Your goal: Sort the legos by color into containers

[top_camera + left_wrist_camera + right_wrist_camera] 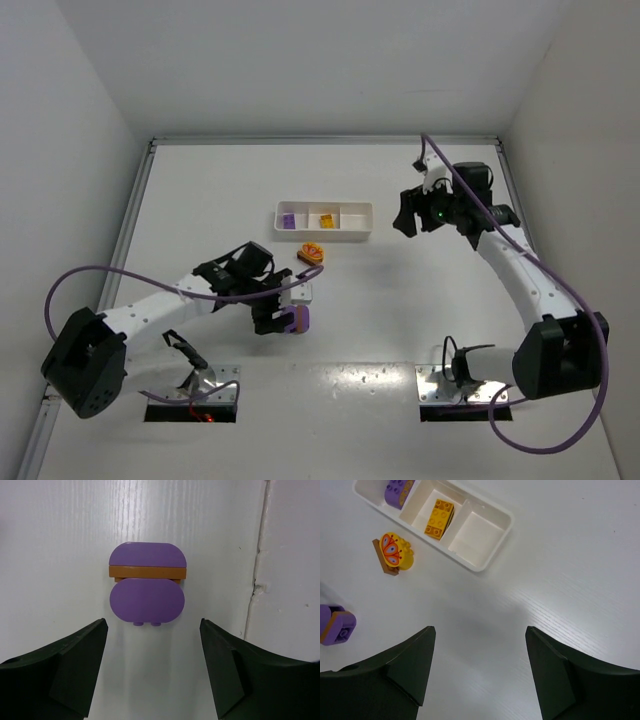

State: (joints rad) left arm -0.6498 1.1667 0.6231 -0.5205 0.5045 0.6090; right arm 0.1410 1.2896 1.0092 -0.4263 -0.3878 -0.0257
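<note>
As the purple-and-orange lego (147, 590) lies mid-frame, we see the left gripper (152, 627), jaws spread, gripping nothing. The right gripper (480, 630) likewise gapes empty.

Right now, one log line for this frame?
left gripper open, facing purple-brown stack | right gripper open, empty | tray: one purple brick, one yellow brick, third section bare

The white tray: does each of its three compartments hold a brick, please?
No, the tray holds a purple brick and a yellow brick, but its third compartment is bare.
</note>
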